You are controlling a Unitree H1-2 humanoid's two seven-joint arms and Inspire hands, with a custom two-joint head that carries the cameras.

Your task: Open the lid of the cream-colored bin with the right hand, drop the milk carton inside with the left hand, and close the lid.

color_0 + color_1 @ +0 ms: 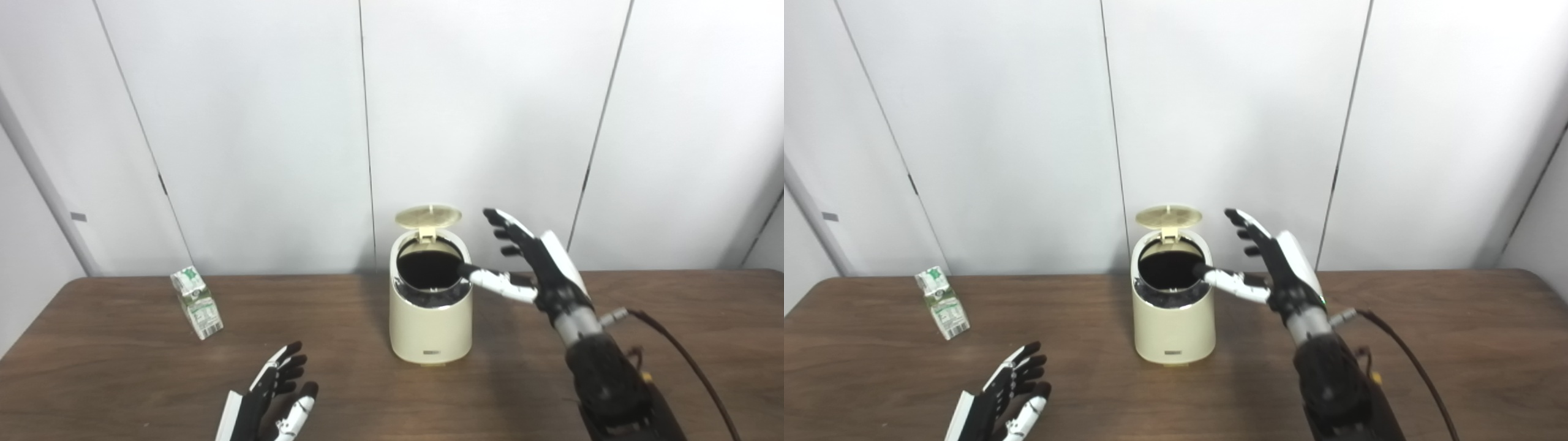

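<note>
Sitting far left on the brown table (110, 361): the milk carton (196, 302), leaning a little, near the table's back edge and well apart from everything else. Lying open all round the carton: bare tabletop, with a wide strip running between it and the bin.

Hovering low near the front edge, left of centre: the left hand (275, 398), fingers spread and pointing away from the robot, holding nothing, palm side partly showing. Lying between this hand and the carton: bare wood, the carton farther back and to the left.

Standing upright at the table's middle: the cream bin (430, 324), its dark mouth showing. Tilting up and back from the rear of the rim: the lid (428, 216), hinged open, underside facing forward, close to the white wall panels (245, 122) behind.

Reaching in just right of the bin: the right hand (533, 263), raised at rim height, fingers (505, 229) spread and pointing up toward the lid without touching it, gripping nothing. Stretching sideways: the thumb (490, 278), its dark tip at the right edge of the bin's rim; contact there hard to tell. Trailing off to the right: a dark cable (686, 355) from the wrist, crossing bare tabletop toward the front edge.
</note>
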